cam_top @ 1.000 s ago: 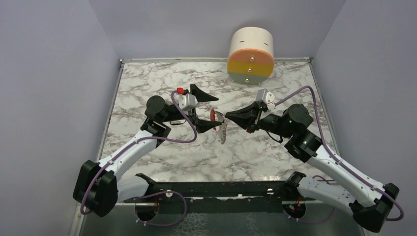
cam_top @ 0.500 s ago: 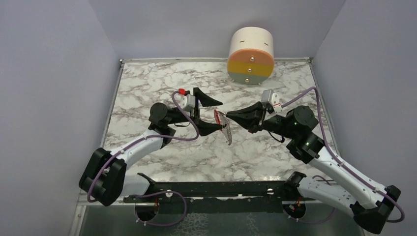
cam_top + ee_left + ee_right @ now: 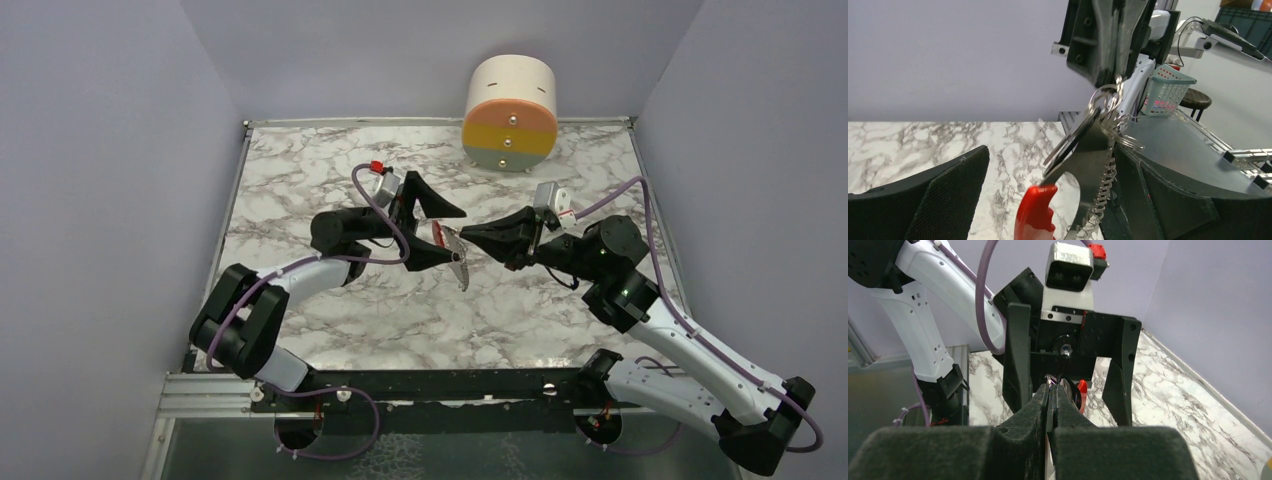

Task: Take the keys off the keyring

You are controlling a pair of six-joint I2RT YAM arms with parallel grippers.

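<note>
Grey-veined white marble tabletop (image 3: 420,320) fills the middle of the frame. At its centre my left gripper (image 3: 459,238) stands wide open, its black wedge-shaped, textured fingers (image 3: 943,200) spread either side of the keys (image 3: 1090,145): a glossy red curved plastic head and a jagged silvery metal strip, hanging above the marble. My right gripper (image 3: 1051,390) is pinched tight on the thin wire keyring (image 3: 1105,100) above them. Beyond, at upper centre, lies a cream cylinder (image 3: 510,110) with an orange, yellow and grey banded face.
</note>
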